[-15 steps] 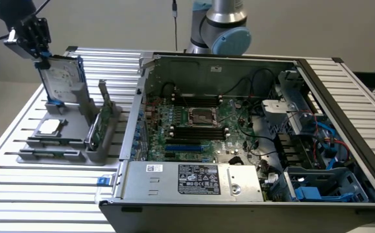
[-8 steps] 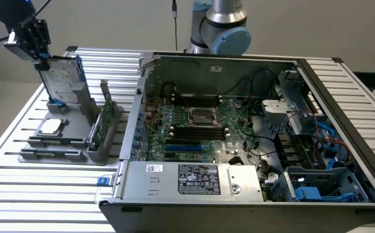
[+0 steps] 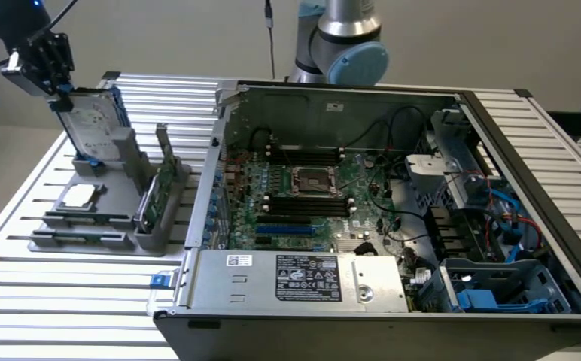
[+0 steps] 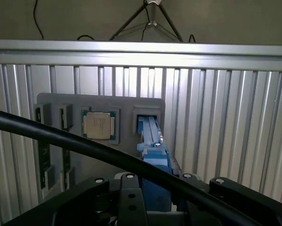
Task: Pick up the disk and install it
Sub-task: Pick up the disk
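Note:
The disk (image 3: 92,124), silver-grey with a white label and a blue carrier, stands tilted on edge at the back of the grey holder (image 3: 100,233) on the exterior view's left. Its lower end is at the holder's upright slot. My gripper (image 3: 59,92) is at the disk's upper edge, fingers opening to let go of it. In the wrist view, the blue carrier edge of the disk (image 4: 152,146) runs from the holder's slot up into the black gripper body.
On the holder lie a square processor chip (image 3: 77,195) and a green circuit card (image 3: 157,192) standing in a slot. The open computer case (image 3: 301,90) fills the exterior view's right, with a blue drive bay (image 3: 491,295) at its near corner. A black cable (image 4: 60,136) crosses the wrist view.

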`<state>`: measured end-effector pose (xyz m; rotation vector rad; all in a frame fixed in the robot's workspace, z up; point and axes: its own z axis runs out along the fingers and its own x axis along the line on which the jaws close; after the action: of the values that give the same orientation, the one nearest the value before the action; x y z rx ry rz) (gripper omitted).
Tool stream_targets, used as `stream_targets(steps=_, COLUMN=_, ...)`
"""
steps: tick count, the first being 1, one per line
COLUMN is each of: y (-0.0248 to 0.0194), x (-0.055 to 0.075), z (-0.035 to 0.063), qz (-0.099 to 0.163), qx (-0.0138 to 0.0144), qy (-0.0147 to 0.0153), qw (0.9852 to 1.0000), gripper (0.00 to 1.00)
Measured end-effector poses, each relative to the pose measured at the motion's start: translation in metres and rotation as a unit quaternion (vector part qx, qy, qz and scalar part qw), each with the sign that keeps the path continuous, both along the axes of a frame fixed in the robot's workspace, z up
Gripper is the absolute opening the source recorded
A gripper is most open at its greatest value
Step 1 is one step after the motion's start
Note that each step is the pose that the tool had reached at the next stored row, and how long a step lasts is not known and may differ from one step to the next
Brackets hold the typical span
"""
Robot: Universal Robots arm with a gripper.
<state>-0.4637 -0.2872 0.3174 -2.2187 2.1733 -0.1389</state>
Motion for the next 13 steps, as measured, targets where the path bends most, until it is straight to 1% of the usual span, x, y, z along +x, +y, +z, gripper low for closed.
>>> stream_targets(steps=5, y=0.0007, x=-0.004, z=-0.0062, qz=0.0, qx=0.0, qy=-0.0002, qw=1.0, gripper=0.33)
stream_targets(steps=13, y=0.0007, x=-0.004, z=-0.0155, qz=0.002, qx=-0.0001, qy=-0.0002, qw=1.0, gripper=0.33)
